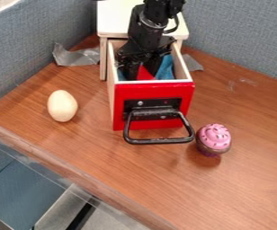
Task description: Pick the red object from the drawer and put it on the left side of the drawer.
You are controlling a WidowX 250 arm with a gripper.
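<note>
The black gripper [140, 67] hangs down inside the open drawer [112, 85], its lower end below the level of the rim. A red object [145, 74] lies in the drawer right at the gripper, partly covered by it, and whether it is held cannot be told. Beside it on the right is a blue cloth-like item [165, 68], also inside the drawer. The drawer has a red front with a black handle.
On the table left of the drawer rests a white egg [62, 106]. A pink-topped cupcake [213, 138] stands right of the handle [159, 141]. Grey tape [78, 56] sticks to the table at the back left, near the white cabinet top [114, 20].
</note>
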